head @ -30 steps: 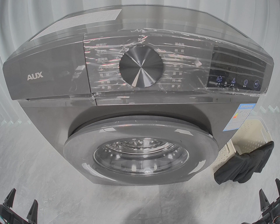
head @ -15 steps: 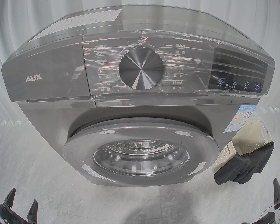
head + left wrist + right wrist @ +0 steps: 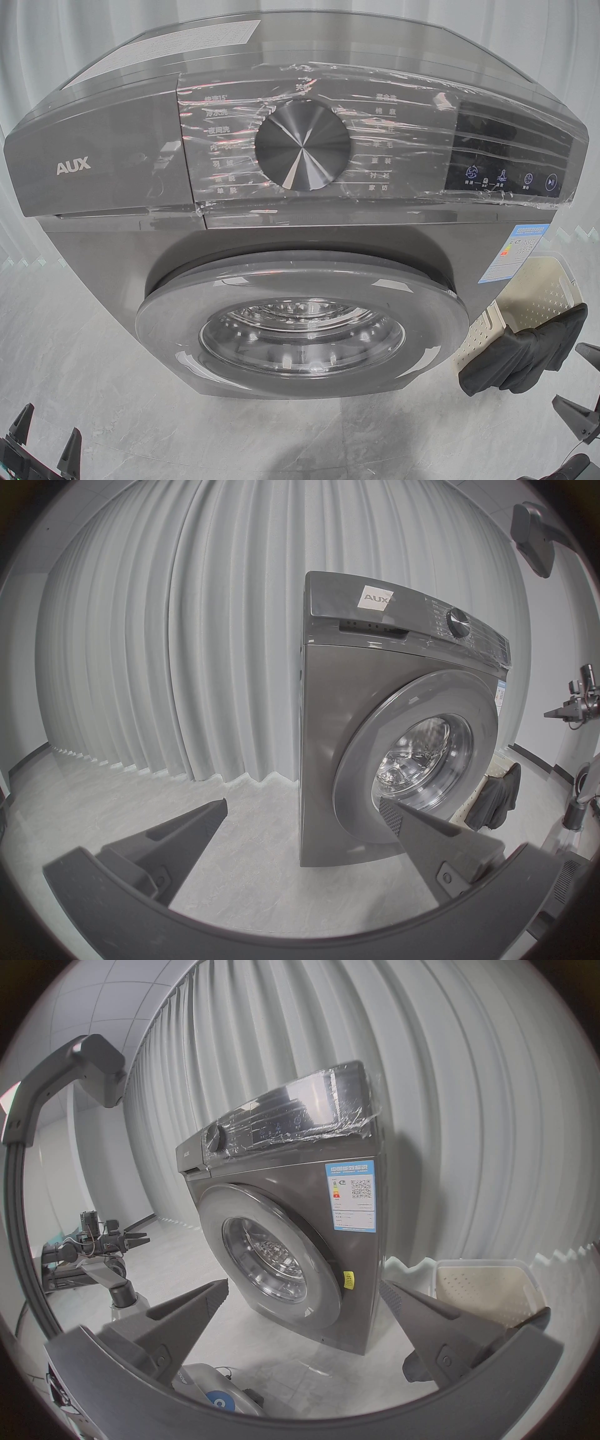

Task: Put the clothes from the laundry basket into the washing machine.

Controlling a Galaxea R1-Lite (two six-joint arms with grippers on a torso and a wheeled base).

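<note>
A grey washing machine stands straight ahead, its round glass door closed. To its right sits a cream laundry basket with a black garment draped over its front rim. My left gripper hangs low at the front left, open and holding nothing; its fingers frame the washing machine. My right gripper is at the far right, just in front of the black garment, open with nothing in it. Between its fingers I see the washing machine; the basket is beyond the right finger.
Pale marble-look floor spreads in front of the machine with free room. White curtains hang behind and beside it. The basket stands a little way from the machine's right side.
My right gripper has risen at the right edge and turned, so its two fingers now stand one above the other. The left gripper has stayed put, and the head camera shifted slightly.
</note>
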